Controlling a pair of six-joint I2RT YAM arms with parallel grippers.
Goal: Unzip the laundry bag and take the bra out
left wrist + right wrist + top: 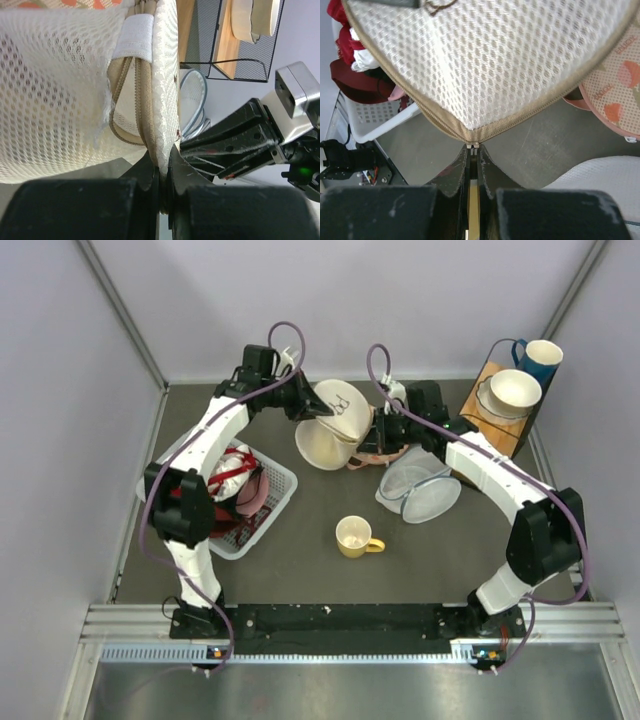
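- Left gripper (162, 172) is clamped on the rim of the one round cream-white mesh laundry bag (335, 430); right gripper (472, 156) is pinched closed on its zipper pull (472, 145).
- Bag held up beyond the one yellow ceramic mug (355, 536).
- One white plastic basket (283, 492) left of the mug.

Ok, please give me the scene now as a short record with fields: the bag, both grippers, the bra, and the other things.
laundry bag: held up between both grippers
left gripper: shut on the bag's rim
right gripper: shut on the zipper pull
zipper: looks partly open
bra: not visible
nearby: yellow mug, white basket with red garments, bluish-grey pouch, pink patterned pouch
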